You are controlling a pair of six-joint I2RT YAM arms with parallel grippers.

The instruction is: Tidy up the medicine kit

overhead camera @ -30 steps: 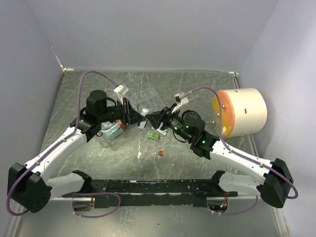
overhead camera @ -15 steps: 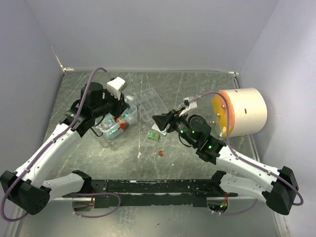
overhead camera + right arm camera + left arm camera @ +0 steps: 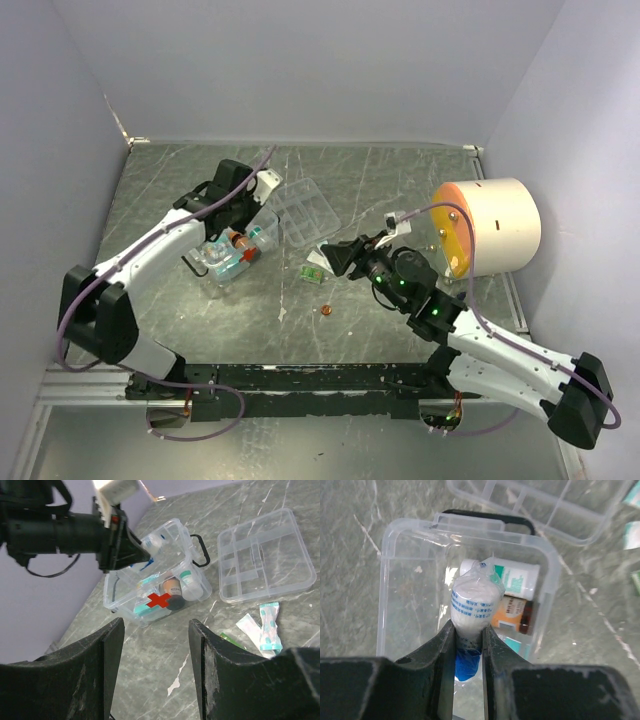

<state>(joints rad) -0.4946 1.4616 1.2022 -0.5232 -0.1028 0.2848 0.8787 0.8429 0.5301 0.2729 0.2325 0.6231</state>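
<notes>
Grips with the left pincer 1 white plastic-wrapped gauze roll with blue print, long axis running straight out from the fingers toward the top of the left wrist frame. Hangs it directly over the small clear plastic medicine kit box with red cross and black handle, open, at left centre of the top view; calls, by the look of it, only for a short drop and a release. Holds the right pincer released and bare at centre right, farther from the box. Counts 1 box, 1 clear divided tray just beside it, 1 white bottle with green label and 1 brown bottle with orange label inside, 2 pale sachets and 1 green packet loose on the grey marbled table.
</notes>
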